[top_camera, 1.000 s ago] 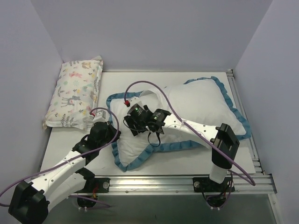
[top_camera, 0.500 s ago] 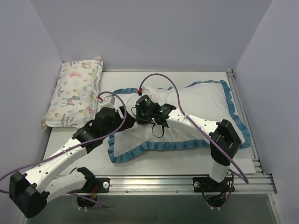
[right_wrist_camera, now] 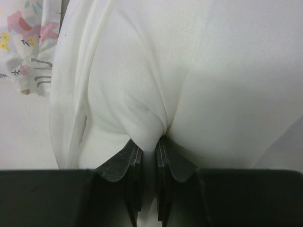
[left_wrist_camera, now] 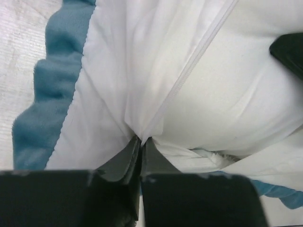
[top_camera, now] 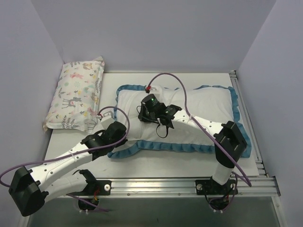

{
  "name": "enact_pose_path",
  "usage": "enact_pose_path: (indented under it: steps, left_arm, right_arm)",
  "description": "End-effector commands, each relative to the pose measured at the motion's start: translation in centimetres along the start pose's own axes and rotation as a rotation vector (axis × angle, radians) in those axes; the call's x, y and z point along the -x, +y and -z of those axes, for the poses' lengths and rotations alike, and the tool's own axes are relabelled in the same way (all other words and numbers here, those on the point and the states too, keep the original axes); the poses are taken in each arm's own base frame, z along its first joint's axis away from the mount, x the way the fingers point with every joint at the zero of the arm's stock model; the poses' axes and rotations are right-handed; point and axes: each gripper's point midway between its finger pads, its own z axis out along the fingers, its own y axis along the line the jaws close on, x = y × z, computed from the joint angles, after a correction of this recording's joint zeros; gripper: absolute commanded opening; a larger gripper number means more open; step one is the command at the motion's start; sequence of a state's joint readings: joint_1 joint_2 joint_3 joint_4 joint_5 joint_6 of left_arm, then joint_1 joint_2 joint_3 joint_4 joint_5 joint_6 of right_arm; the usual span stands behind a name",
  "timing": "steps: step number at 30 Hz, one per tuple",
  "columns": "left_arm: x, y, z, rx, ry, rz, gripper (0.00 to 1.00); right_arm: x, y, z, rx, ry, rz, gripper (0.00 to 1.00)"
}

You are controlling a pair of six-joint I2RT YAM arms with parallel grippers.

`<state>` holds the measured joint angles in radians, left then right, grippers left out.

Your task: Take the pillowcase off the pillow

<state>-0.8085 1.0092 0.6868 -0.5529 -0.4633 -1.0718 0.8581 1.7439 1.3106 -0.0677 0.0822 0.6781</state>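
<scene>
I see left gripper (left_wrist_camera: 140, 141) stretched low at lower left, clamped tight on pillowcase (top_camera: 208, 111) by zipper (left_wrist_camera: 189, 71); right gripper (right_wrist_camera: 149, 142) reaches mid-frame, pinching a white pillowcase fold

Our left arm (top_camera: 57, 165) and right arm (top_camera: 201, 126) are white tubes with bulky black joints. We trail a purple cable (top_camera: 173, 80) along each, with a red plug (top_camera: 148, 88) and a green light (top_camera: 152, 100) at our right wrist. Our fingers (right_wrist_camera: 120, 165) are dark wedges.

On the table (top_camera: 189, 163), the smaller pillow (top_camera: 75, 97) lies left of the pillowcase (top_camera: 210, 111), apart from it.
</scene>
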Motion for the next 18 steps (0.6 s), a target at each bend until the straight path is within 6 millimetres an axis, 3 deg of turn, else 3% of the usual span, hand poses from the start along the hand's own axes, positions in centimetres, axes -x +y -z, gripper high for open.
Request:
enact_pose_path:
  steps: [1,6,7,9,10,13,18]
  left_arm:
    - [-0.3,3.3,0.0,0.098,-0.026,0.013,0.00]
    - [-1.0,5.8,-0.4,0.151,-0.030,0.061,0.00]
    - [-1.7,7.1,-0.8,0.181,-0.017,0.064,0.00]
    - [-1.9,8.5,-1.2,0.217,-0.015,0.116,0.00]
    - [-2.3,9.2,-1.4,0.231,-0.009,0.128,0.00]
    - [-2.8,10.6,-1.9,0.246,-0.021,0.153,0.00]
    - [-3.7,12.2,-3.2,0.281,-0.020,0.181,0.00]
  right_arm:
    - [1.1,-4.8,0.7,-0.137,-0.026,-0.033,0.00]
    - [4.3,-6.1,2.5,-0.124,-0.083,-0.085,0.00]
    - [6.0,-7.1,3.3,-0.120,-0.113,-0.123,0.00]
    - [6.9,-7.6,4.1,-0.087,-0.113,-0.164,0.00]
    - [8.2,-8.2,5.2,-0.077,-0.144,-0.186,0.00]
    - [9.9,-8.4,7.3,-0.029,-0.169,-0.203,0.00]
    - [11.0,-7.3,10.5,0.046,-0.199,-0.203,0.00]
